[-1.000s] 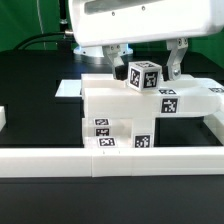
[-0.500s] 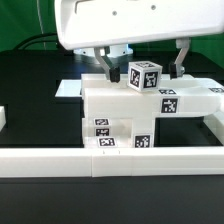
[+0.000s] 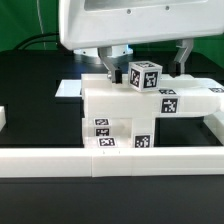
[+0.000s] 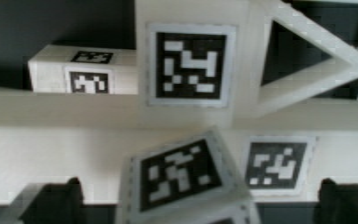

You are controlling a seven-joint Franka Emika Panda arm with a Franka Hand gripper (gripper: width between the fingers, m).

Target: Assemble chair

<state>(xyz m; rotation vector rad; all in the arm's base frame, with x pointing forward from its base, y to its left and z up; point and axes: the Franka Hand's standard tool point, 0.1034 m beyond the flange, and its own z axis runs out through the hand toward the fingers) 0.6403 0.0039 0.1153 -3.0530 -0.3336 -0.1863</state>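
The chair's white tagged parts point(image 3: 120, 105) stand stacked in the middle of the black table. A small square leg point(image 3: 143, 76) with tags sits tilted on top of the stack. My gripper point(image 3: 144, 62) hangs over it, open, with one finger point(image 3: 108, 66) on each side of the leg and a gap to both. In the wrist view the tilted leg point(image 4: 185, 175) lies between my dark fingertips point(image 4: 51, 203) without touching them. Behind it are a flat panel point(image 4: 69, 108), a cross-braced frame point(image 4: 309, 60) and another small block point(image 4: 78, 72).
The long low white rail point(image 3: 110, 160) runs across the front of the table. The marker board point(image 3: 68, 88) lies flat behind the stack at the exterior view's left. A white piece point(image 3: 3, 118) shows at the left edge. Cables point(image 3: 40, 40) lie at the back.
My gripper has stayed at the same height over the leg and its fingers stand a little wider apart. The leg and the stack have not moved.
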